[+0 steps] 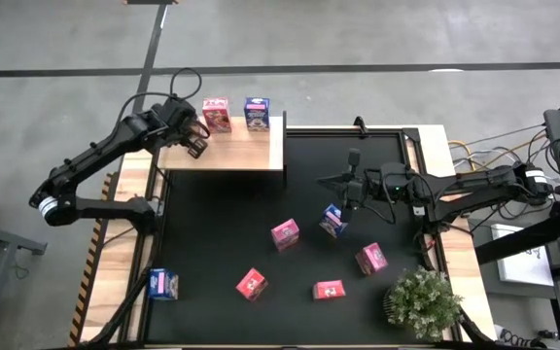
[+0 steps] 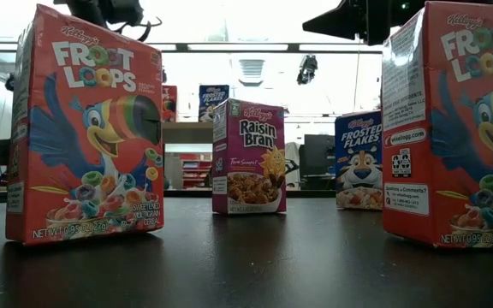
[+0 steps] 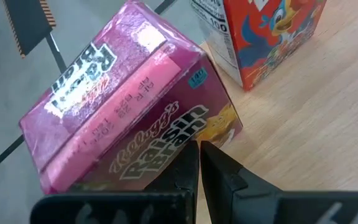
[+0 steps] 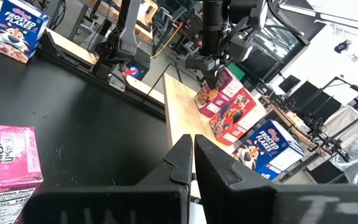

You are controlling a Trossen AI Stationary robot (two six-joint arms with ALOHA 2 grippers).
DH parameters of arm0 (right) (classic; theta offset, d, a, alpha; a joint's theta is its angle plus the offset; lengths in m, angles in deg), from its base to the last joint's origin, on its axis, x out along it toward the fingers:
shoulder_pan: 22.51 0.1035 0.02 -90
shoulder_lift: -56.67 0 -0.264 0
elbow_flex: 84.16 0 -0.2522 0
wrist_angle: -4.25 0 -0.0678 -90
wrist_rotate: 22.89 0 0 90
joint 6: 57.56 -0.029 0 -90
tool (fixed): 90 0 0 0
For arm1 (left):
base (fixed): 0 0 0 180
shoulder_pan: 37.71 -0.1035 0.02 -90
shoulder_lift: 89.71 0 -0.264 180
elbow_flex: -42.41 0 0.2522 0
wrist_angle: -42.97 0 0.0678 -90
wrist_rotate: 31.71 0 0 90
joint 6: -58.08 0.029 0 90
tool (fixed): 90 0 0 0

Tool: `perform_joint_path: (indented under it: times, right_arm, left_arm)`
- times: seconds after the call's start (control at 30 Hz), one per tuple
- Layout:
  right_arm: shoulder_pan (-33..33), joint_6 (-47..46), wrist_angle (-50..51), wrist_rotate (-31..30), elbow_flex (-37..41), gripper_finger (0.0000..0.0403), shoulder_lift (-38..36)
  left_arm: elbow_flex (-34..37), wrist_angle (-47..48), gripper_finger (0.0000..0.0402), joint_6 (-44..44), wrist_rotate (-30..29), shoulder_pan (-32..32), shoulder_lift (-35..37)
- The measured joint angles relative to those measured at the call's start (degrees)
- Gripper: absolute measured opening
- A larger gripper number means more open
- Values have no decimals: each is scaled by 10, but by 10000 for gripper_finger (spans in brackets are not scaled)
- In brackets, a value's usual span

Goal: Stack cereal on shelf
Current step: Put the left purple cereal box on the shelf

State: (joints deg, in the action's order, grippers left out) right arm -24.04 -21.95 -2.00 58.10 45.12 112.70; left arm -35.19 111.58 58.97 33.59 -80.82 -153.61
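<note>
Left gripper [image 1: 195, 139]: clenched, empty, beside Raisin Bran box [image 3: 129, 106] on shelf [image 1: 261, 156], upper left
Right gripper [image 1: 351, 188]: clenched, empty, mid-frame above mat

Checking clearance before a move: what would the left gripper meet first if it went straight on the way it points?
The left gripper points at the tilted Raisin Bran box on the shelf, so it would likely meet that first; depth is unclear.

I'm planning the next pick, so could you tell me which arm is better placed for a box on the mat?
Right: the right gripper hangs over the mat near the blue box; the left gripper is at the shelf.
</note>
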Motion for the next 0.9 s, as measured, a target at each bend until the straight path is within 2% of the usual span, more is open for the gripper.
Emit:
perform_joint_path:
  times: [0.17, 0.3, 0.9]
  right_arm:
    - [0, 0, 0, 0, 0, 9, 0]
    - [0, 0, 0, 0, 0, 9, 0]
    - [0, 0, 0, 0, 0, 9, 0]
  left_arm:
    - [8, -1, 0, 0, -6, 0, 0]
    - [21, -10, 0, 0, -33, -1, 0]
    - [29, -68, 0, -6, -33, -1, -1]
